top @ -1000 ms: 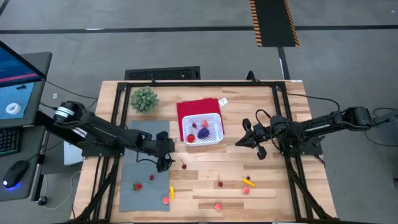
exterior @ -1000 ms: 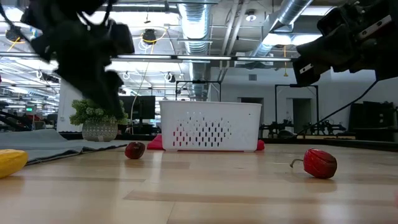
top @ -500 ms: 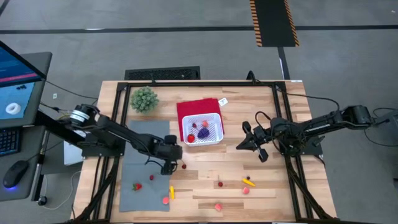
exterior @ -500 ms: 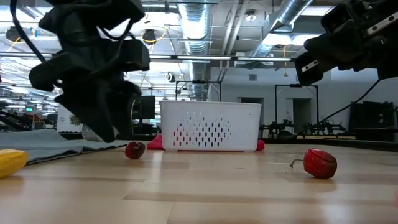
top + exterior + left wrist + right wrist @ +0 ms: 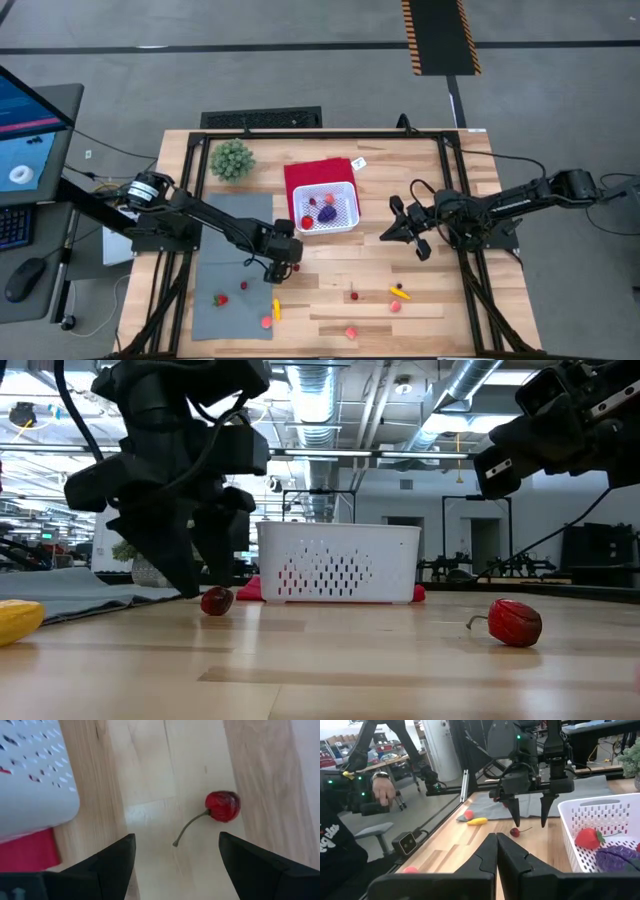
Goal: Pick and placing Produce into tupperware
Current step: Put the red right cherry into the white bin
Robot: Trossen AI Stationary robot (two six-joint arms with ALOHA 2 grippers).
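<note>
A red cherry (image 5: 223,806) with a stem lies on the bare wood just near of the white latticed tupperware (image 5: 330,229). My left gripper (image 5: 175,847) hangs open over it, pointing steeply down. Its fingertips stand a little above the table, and the cherry (image 5: 217,601) is below them and off toward one finger. The tupperware stands on a red cloth (image 5: 315,172) and holds a red strawberry (image 5: 589,838), a purple piece (image 5: 327,213) and a pink one. My right gripper (image 5: 385,232) waits shut and level, in the air to the right of the tupperware.
More small produce lies near the front edge: red pieces (image 5: 354,295) (image 5: 351,331), and two yellow ones. A grey mat (image 5: 232,270) carries a strawberry (image 5: 220,299). A green plant (image 5: 231,160) stands far left. A person's hand (image 5: 382,792) shows beyond the table.
My left gripper has moved toward the table's right edge, off the grey mat and down toward the cherry. It has rolled about its own axis on the way. Its fingers have stayed open. The cherry has not moved.
</note>
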